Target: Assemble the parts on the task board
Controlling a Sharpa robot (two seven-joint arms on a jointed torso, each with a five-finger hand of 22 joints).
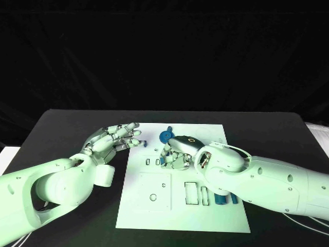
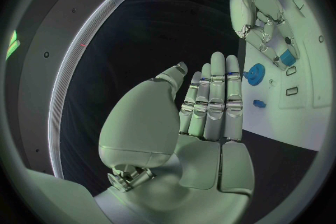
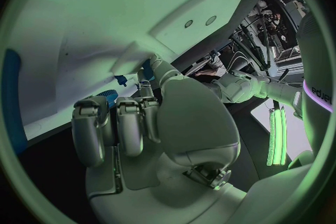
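The white task board (image 1: 209, 216) lies in the middle of the black table. My right hand (image 1: 176, 152) is low over the board's upper middle with its fingers curled down, and its fingertips pinch a small blue part (image 2: 287, 57). A round blue part (image 1: 165, 136) stands on the board just beyond that hand. A tiny blue piece (image 1: 144, 142) lies near the board's left edge. My left hand (image 1: 112, 139) hovers beside that edge with its fingers stretched out and apart, holding nothing; in the left wrist view the left hand (image 2: 210, 106) shows a bare palm.
Rectangular cut-outs (image 1: 190, 191) lie in the board's near half. Two more blue parts (image 1: 222, 198) rest at the board's right side, partly under my right forearm (image 1: 283, 185). Bare black table (image 1: 68, 128) runs round the board.
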